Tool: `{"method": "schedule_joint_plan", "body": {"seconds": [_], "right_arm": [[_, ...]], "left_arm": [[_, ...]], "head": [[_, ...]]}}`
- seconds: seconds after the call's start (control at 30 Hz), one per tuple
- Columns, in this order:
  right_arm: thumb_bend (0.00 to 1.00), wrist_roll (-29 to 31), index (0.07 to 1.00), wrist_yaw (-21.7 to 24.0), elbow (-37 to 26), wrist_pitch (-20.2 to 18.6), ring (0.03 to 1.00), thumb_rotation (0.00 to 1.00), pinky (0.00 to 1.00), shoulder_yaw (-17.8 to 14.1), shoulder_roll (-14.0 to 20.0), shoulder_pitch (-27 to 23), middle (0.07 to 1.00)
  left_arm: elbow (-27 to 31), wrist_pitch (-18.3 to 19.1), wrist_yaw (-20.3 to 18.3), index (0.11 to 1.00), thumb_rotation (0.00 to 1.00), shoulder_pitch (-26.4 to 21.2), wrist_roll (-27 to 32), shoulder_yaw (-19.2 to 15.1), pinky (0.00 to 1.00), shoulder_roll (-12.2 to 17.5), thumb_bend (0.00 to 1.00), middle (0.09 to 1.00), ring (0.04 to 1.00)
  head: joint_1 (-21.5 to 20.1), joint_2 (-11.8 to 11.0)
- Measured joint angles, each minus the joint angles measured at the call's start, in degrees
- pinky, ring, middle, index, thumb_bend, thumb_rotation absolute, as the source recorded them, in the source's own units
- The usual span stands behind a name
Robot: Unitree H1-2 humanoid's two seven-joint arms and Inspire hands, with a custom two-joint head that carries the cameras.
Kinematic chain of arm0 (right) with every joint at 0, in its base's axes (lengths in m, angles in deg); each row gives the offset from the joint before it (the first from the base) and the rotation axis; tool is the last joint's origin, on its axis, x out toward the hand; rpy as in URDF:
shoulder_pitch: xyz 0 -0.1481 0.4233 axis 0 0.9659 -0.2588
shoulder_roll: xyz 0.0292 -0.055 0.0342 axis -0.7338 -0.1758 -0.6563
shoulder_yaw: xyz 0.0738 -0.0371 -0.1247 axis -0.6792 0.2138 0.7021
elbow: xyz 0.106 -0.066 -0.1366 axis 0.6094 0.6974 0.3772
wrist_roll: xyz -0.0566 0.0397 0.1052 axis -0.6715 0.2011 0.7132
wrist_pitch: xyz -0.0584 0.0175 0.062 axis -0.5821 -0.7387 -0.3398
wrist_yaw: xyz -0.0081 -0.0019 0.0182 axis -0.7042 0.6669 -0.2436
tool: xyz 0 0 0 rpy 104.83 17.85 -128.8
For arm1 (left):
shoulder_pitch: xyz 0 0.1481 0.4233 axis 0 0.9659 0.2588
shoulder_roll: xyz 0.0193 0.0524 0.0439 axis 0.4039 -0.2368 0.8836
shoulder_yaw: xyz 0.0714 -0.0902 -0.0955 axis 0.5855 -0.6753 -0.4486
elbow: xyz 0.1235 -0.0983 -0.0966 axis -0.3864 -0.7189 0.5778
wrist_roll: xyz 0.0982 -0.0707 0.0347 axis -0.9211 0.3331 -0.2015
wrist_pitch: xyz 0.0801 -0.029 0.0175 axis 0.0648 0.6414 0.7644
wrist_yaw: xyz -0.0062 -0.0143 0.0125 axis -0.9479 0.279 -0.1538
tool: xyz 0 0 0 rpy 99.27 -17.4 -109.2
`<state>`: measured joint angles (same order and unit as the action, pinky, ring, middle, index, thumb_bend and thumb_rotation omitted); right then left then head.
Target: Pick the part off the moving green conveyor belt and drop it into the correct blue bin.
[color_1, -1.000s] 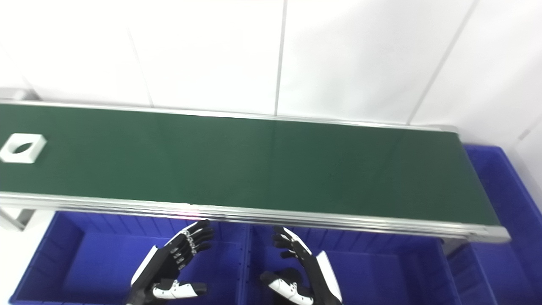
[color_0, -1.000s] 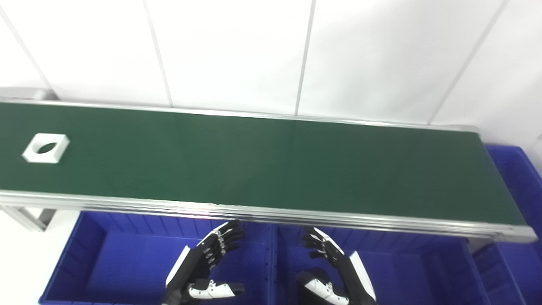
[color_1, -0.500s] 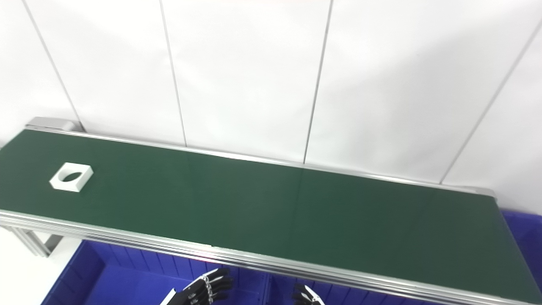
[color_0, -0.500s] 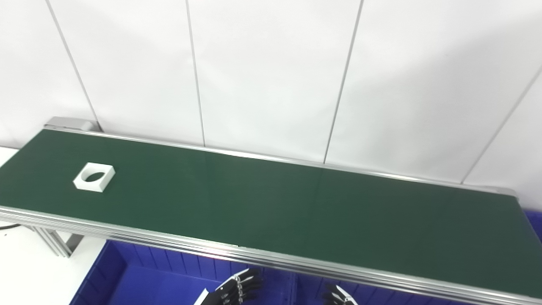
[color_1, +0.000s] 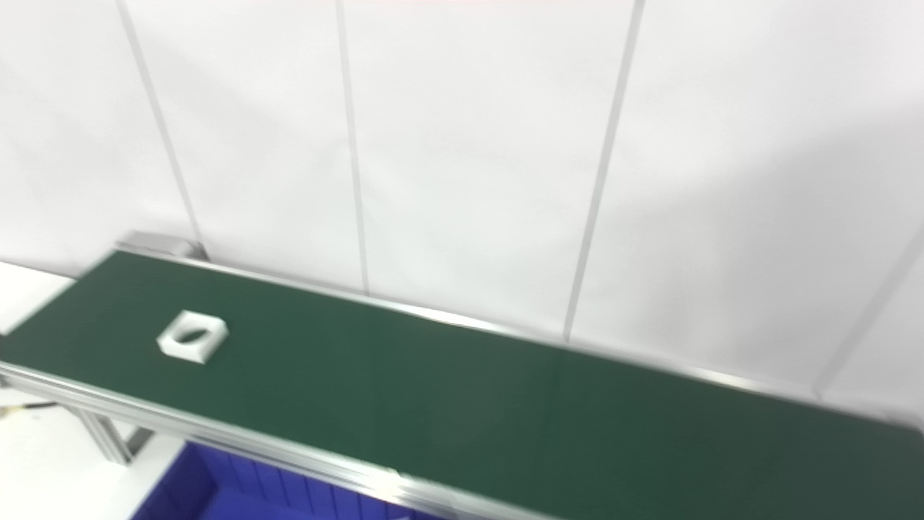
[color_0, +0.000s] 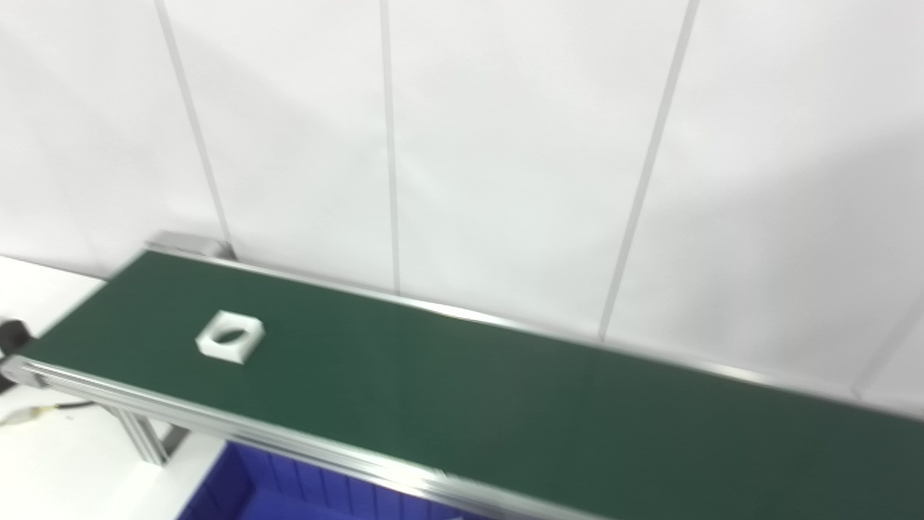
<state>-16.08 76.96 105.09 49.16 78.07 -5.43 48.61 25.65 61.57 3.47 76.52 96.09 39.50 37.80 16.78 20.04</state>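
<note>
A white square part with a round hole (color_0: 230,336) lies flat on the green conveyor belt (color_0: 505,412), near the belt's left end. The same part (color_1: 193,336) shows in the right eye view. Only a corner of a blue bin (color_0: 253,491) shows below the belt's front rail. Neither hand is in either view.
A white panelled wall (color_0: 505,144) rises right behind the belt. The belt's aluminium front rail (color_0: 216,426) runs along its near side, with a support leg (color_0: 148,440) at the left end. A cable (color_0: 36,413) lies on the white surface at far left.
The camera has tilted up and swung left, so the whole picture has shifted. Both hands and most of the blue bins have dropped out of view. The part sits farther along the belt.
</note>
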Motion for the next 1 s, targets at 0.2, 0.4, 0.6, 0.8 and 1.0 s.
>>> {"method": "schedule_joint_plan", "body": {"seconds": [0.2, 0.4, 0.6, 0.8, 1.0], "right_arm": [[0.54, 0.85, 0.901, -0.37, 1.08, 0.0, 0.792, 0.65, 0.7, 0.78, 0.06, -0.67, 0.821], [0.49, 1.84, 0.907, -0.53, 1.13, 0.0, 0.798, 0.63, 0.71, 0.85, 0.26, -0.75, 0.827], [0.47, 2.63, 0.915, -0.52, 1.33, 0.0, 0.807, 0.62, 0.72, 0.85, 0.82, -1.18, 0.831], [0.44, 3.49, 0.915, -0.33, 1.74, 0.0, 0.81, 0.61, 0.72, 0.84, 1.04, -1.39, 0.835], [0.44, 4.26, 0.915, 0.01, 2.08, 0.0, 0.806, 0.62, 0.72, 0.82, 1.43, -1.79, 0.833]], "left_arm": [[-0.28, 0.0, 0.05, 0.812, 0.19, -0.15, -0.04, -0.19, 0.8, -0.44, 1.0, 0.811, 0.823], [-0.52, 0.0, 0.08, 0.81, 0.19, -0.5, -0.11, -0.38, 0.8, -1.04, 1.0, 0.812, 0.827], [-0.49, -0.01, 0.2, 0.806, 0.2, -1.1, -0.55, -0.37, 0.79, -1.45, 0.99, 0.812, 0.818], [1.84, 0.04, 1.6, 0.796, 0.2, -1.09, -1.56, -0.55, 0.76, -1.77, 0.99, 0.792, 0.794], [9.63, 0.98, 4.54, 0.774, 0.23, -1.17, -5.15, -0.91, 0.71, -1.85, 0.95, 0.762, 0.762]], "head": [[1.06, -0.88], [2.38, -0.79], [3.6, -0.97], [4.31, -0.88], [4.57, -0.62]]}}
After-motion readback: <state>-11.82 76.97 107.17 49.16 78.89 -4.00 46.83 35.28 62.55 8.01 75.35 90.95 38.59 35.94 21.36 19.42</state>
